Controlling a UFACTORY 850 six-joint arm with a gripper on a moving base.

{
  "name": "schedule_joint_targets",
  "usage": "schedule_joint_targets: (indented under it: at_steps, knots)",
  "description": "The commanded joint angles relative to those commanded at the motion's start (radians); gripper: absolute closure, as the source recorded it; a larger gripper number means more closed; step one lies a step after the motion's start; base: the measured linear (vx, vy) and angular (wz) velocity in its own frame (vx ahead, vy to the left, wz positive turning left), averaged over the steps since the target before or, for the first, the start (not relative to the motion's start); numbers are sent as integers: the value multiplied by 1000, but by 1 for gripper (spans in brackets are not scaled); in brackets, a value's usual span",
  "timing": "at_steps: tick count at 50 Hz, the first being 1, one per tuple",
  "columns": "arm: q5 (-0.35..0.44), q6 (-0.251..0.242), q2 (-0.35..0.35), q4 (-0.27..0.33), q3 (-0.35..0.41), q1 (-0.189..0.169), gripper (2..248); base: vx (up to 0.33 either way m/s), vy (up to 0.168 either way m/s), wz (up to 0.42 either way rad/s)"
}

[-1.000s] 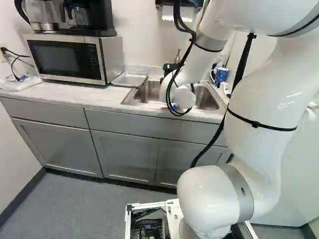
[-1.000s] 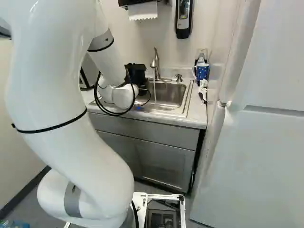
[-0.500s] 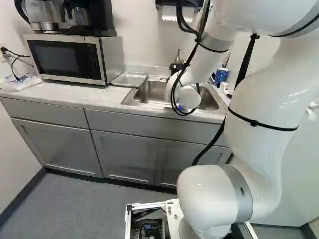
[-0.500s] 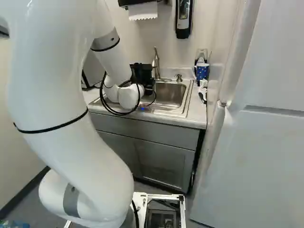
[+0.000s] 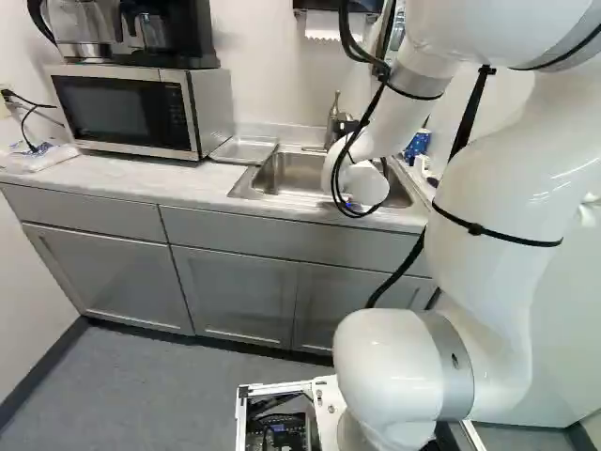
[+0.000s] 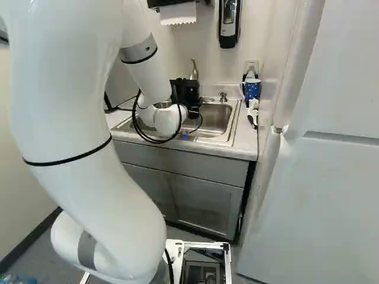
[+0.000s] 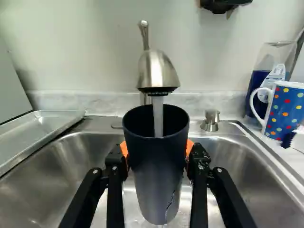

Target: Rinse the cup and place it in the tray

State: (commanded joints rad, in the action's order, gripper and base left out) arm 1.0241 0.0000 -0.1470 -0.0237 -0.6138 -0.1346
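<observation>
Dark cup (image 7: 154, 175) gripped by end effector (image 6: 188, 90); faucet (image 7: 158, 71) close above; tray (image 7: 40, 128), spotted mug (image 7: 286, 111) beside sink (image 7: 232, 156)

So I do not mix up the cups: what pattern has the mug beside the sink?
The mug is blue with multicoloured dots, clearest in wrist view.

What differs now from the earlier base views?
The arm has swung rightward over the sink in both base views, taking the gripper along. The water stream, first seen falling beside the gripper, now runs into the cup gripped there; the earlier pictures don't show whether it was already held. The base, tray and spotted mug stayed put.
</observation>
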Motion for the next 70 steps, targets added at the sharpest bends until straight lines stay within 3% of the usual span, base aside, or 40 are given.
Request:
schedule_joint_targets:
  at_steps: [70]
  knots:
    - [0, 0, 7, 0, 8, 2, 125, 0, 0, 0]
